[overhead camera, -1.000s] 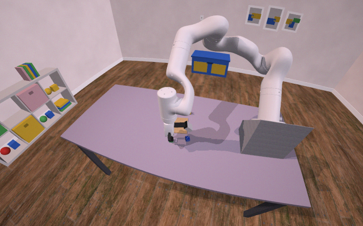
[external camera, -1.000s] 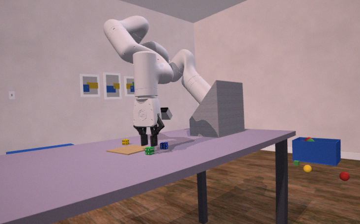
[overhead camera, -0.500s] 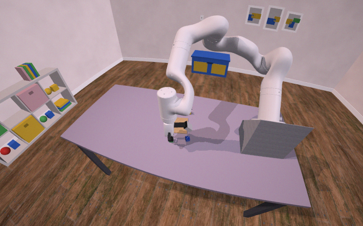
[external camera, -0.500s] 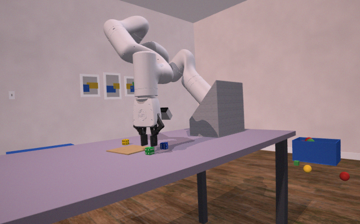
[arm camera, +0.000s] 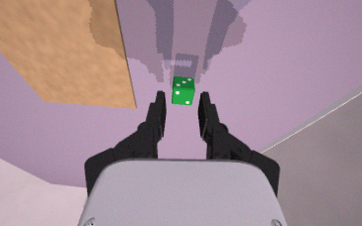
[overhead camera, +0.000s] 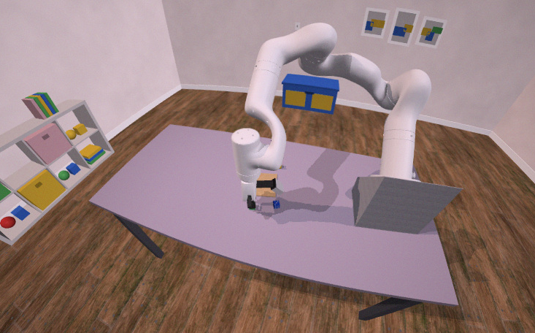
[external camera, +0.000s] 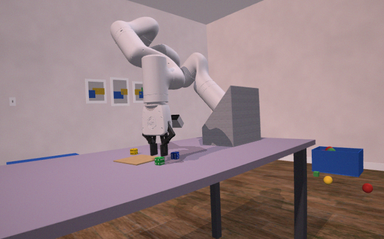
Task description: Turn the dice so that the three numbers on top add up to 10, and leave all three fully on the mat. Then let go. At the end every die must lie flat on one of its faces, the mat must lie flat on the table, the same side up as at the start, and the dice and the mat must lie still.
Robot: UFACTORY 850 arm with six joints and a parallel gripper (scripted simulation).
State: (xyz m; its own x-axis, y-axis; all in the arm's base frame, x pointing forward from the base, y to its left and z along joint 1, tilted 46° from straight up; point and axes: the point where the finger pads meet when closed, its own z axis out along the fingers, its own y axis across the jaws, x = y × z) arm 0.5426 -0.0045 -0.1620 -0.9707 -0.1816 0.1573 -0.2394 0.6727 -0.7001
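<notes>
The green die (external camera: 159,161) (arm camera: 182,91) lies beside the mat (overhead camera: 266,191) (external camera: 135,160) (arm camera: 79,59); we centre the gripper (overhead camera: 251,202) (external camera: 158,154) (arm camera: 182,101), fingers part-spread and holding nothing, over it and descend vertically before closing gently.

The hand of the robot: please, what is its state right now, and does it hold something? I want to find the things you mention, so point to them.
Hand (overhead camera: 251,203) (external camera: 158,150) (arm camera: 182,101): open partway, holding nothing; the green die (external camera: 159,161) (arm camera: 182,91) is on the table.
</notes>
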